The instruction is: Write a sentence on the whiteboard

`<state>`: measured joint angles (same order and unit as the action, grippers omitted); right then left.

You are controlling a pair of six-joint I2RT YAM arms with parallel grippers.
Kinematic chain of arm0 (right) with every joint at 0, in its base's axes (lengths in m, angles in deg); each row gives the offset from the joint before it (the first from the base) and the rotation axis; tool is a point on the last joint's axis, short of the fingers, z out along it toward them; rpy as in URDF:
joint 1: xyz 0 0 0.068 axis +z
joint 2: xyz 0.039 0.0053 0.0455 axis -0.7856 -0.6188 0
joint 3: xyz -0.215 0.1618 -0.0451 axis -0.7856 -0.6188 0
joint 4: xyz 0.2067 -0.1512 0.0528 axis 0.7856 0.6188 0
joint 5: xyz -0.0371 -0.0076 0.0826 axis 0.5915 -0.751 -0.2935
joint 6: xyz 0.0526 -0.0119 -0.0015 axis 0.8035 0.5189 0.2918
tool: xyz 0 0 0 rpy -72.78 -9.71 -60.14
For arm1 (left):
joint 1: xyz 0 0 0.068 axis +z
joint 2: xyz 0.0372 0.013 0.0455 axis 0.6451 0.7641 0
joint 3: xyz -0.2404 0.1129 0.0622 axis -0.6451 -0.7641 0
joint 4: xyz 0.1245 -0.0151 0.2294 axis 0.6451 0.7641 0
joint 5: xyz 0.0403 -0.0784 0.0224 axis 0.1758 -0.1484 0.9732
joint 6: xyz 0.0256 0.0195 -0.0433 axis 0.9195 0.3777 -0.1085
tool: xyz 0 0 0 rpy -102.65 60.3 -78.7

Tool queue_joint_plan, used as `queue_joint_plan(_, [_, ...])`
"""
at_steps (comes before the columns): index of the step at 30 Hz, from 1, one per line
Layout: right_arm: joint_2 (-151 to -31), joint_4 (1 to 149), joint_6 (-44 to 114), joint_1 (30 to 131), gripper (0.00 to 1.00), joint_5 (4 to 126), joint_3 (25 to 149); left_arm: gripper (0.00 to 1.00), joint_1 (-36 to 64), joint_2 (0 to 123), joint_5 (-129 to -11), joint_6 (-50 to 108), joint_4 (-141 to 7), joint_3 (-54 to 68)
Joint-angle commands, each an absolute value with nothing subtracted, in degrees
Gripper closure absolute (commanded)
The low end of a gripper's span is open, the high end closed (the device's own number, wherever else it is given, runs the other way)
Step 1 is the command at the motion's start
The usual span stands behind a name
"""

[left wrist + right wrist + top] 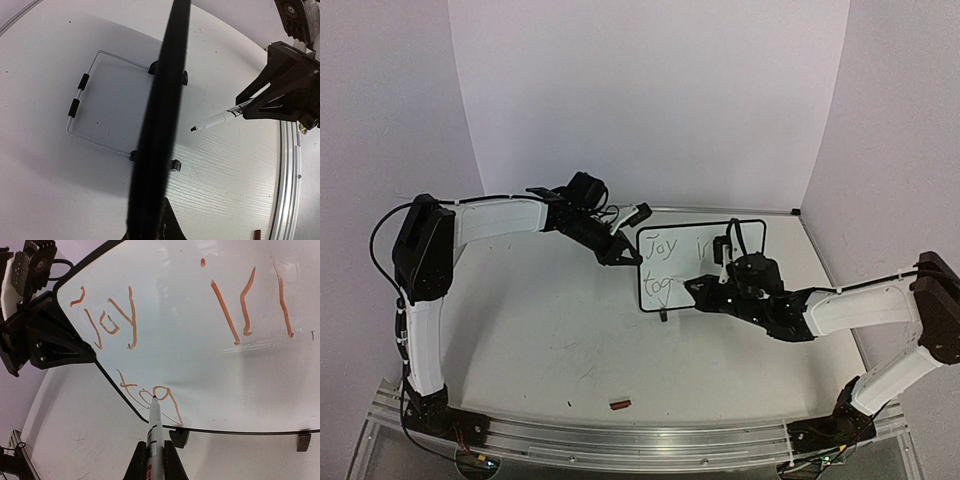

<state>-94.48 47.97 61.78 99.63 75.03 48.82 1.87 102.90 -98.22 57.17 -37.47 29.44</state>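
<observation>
So, the board point(685, 265) stands on its feet toward the far side of the table point(540, 330), between the two arms. The left gripper point(628, 255) is clamped on the board's left edge. The right gripper point(154, 462) is clenched around a marker point(154, 430), whose tip touches the board's face at the last letter of the lower line. The sentence point(131, 317) reads "Joy is l" on top and "tog" below, its strokes orange from the right wrist. A small red-brown piece point(619, 404) lies near the table's front edge.
</observation>
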Motion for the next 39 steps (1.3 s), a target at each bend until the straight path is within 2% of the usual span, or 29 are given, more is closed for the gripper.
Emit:
queue_joint_plan(1, [-96.0, 49.5, 60.5, 99.3, 1.00, 77.3, 50.7, 1.00, 2.1, 101.4, -95.8, 58.4, -34.9, 28.5])
queue_joint_plan(21, [-100.0, 49.7, 61.2, 99.4, 1.00, 81.1, 53.4, 1.00, 2.1, 101.6, -95.7, 58.5, -35.0, 28.5])
queue_joint_plan(39, [-95.4, 53.2, 61.1, 99.4, 1.00, 85.5, 52.9, 1.00, 2.1, 101.4, -95.7, 58.5, -35.0, 28.4])
